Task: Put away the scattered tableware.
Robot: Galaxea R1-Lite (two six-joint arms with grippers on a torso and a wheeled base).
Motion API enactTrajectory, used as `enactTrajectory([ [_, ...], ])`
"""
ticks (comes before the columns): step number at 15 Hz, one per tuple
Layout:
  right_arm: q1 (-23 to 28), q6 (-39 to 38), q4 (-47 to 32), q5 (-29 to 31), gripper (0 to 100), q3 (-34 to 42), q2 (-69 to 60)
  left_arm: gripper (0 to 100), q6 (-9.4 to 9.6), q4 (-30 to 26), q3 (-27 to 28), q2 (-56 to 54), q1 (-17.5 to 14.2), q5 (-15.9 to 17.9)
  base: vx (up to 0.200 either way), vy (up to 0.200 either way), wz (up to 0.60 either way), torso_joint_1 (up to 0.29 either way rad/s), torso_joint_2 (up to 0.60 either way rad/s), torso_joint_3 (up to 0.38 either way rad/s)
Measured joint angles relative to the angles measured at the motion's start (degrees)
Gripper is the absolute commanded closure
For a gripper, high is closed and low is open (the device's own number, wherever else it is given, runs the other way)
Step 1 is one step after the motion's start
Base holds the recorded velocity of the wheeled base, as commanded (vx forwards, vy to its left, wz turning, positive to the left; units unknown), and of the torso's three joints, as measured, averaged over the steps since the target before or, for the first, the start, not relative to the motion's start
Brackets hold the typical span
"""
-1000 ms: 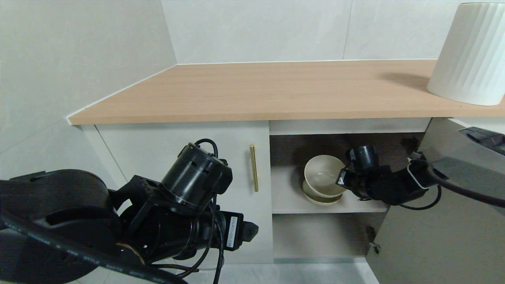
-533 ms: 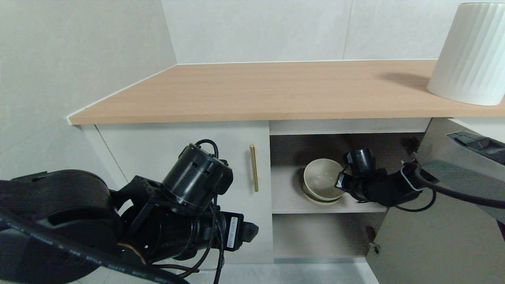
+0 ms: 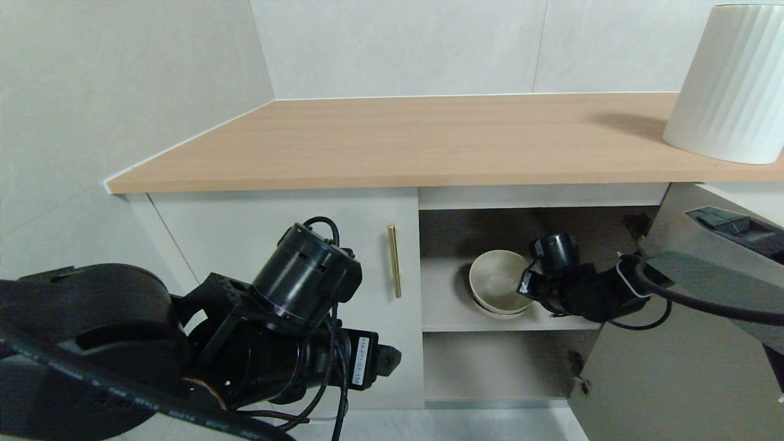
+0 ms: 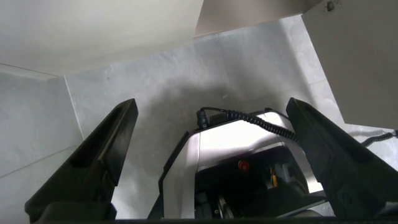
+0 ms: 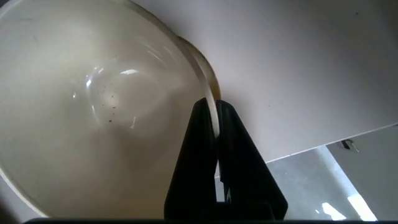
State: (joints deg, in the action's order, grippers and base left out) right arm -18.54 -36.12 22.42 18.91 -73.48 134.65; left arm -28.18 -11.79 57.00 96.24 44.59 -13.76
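Over the last second my right hand [image 3: 525, 286] has been lowering the cream glazed ceramic bowl [image 3: 495, 283] out of a raised tilt. The bowl is still tilted over the shallow cream dish [image 3: 501, 312] on the upper cabinet shelf [image 3: 446, 309]. I am pinching the bowl's rim, one finger inside and one outside. My left hand [image 4: 211, 115] is hanging low, fingers spread, holding nothing. Judgement: the bowl is behaving as rigid, smooth, breakable ware. The rim is serving as a workable hold, but the glaze is probably slippery, so I am judging that full seating should come before release.
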Motion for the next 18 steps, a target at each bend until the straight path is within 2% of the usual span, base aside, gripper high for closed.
enactTrajectory([
  [8, -0.89, 1.30, -0.17, -0.28, 0, 1.99, -0.74, 0, -0.13, 0.05, -0.01, -0.24, -0.06, -0.17, 0.000, 0.000, 0.00, 0.000, 0.00, 0.000],
  [11, -2.86, 7.41, -0.59, -3.23, 0, 8.94, -7.02, 0, -0.57, 0.00, 0.10, -2.15, -1.66, -0.46, 0.000, 0.000, 0.00, 0.000, 0.00, 0.000],
  [15, -6.01, 11.90, -7.31, -7.64, 0, 19.54, -21.14, 0, -0.68, -0.04, -2.10, -7.88, -4.02, -0.30, 0.000, 0.000, 0.00, 0.000, 0.00, 0.000],
  [18, -7.67, 13.49, -11.61, -8.86, 0, 26.27, -32.11, 0, 0.27, 0.41, -4.14, -11.48, -5.99, 0.05, 0.000, 0.000, 0.00, 0.000, 0.00, 0.000],
])
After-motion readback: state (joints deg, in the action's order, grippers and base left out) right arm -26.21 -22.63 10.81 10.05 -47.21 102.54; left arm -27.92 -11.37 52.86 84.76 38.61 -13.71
